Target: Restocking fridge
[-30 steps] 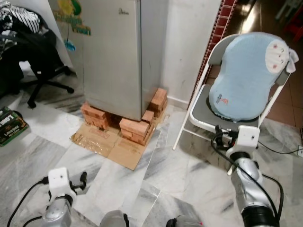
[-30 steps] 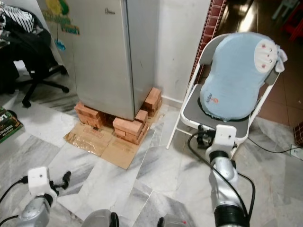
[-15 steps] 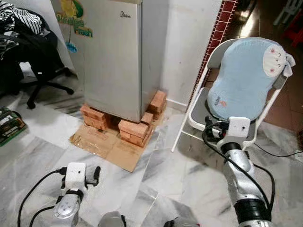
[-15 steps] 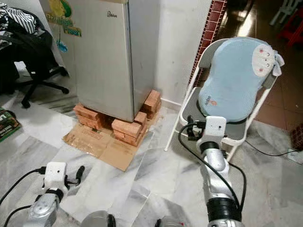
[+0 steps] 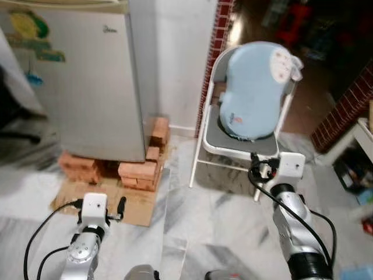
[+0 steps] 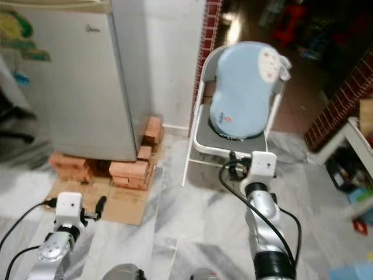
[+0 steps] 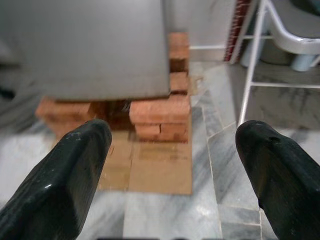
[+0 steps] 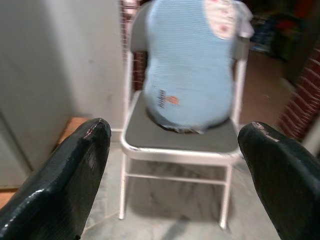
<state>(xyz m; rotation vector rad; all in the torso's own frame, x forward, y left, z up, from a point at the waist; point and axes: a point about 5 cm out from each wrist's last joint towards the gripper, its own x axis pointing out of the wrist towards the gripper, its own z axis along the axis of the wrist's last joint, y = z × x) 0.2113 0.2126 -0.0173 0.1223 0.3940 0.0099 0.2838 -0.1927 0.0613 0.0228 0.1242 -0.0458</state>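
left eye view has swung right since a moment ago: the closed silver fridge (image 5: 87, 87) on bricks (image 5: 139, 171) now sits far left, the folding chair (image 5: 245, 137) central. left hand (image 7: 170, 165) and right hand (image 8: 172, 170) spread wide, empty; restocking not begun.

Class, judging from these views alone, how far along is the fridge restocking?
Done: nothing visible. The silver fridge on red bricks is closed.
In hand: nothing. The left end effector and right end effector are both open and empty, facing the bricks and the white folding chair with its blue cushion.
Left: fetching items, opening the door, loading.
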